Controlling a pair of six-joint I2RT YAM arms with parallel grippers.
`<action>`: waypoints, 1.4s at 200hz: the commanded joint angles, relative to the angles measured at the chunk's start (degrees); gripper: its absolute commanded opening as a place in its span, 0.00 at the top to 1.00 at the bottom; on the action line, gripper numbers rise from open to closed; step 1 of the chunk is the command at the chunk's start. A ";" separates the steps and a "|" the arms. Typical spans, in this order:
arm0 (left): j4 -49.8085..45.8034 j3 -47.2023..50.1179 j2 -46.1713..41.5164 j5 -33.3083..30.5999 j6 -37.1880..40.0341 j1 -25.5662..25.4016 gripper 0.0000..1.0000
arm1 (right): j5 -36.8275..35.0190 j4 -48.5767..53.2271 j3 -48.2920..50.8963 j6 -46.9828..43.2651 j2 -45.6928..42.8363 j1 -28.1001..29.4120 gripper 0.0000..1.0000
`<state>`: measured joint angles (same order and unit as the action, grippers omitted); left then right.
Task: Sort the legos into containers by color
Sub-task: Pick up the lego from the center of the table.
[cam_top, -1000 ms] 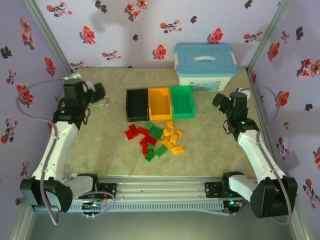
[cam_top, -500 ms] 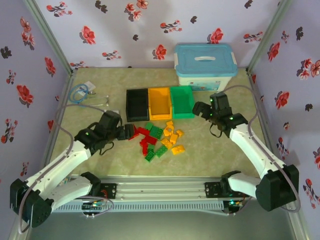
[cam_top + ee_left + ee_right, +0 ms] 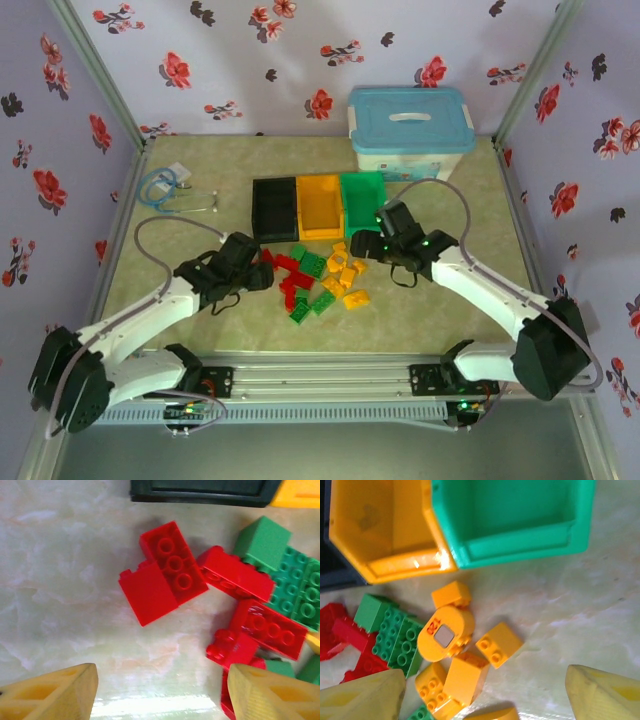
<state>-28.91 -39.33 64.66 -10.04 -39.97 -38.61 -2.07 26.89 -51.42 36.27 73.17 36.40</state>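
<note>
Left pincer (image 3: 160,694) is open and empty above the red bricks (image 3: 170,575); right pincer (image 3: 485,694) is open and empty above the yellow bricks (image 3: 446,631). All bricks lie on the bench (image 3: 420,322), just beside the three bins (image 3: 321,233).

The light was bright and even, with only soft shadows beside the bricks (image 3: 165,572). The table (image 3: 150,706) had a white glare (left wrist view), and the overhead view was slightly soft.
</note>
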 commanded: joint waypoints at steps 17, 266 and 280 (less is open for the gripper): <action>2.10 -3.38 7.37 1.01 1.56 4.41 0.33 | -1.04 -3.50 2.55 4.48 -1.78 3.12 0.21; 5.09 -3.55 16.78 3.63 -3.29 8.97 0.57 | -9.35 -3.28 11.15 13.82 -15.07 10.77 0.24; 5.33 -2.57 16.42 3.49 -3.31 8.97 0.53 | -8.89 -3.33 10.55 13.31 -14.13 10.71 0.24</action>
<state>-22.72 -43.83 82.76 -5.37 -42.15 -29.98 -9.45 22.63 -39.29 51.16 57.65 46.68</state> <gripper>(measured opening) 0.447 0.756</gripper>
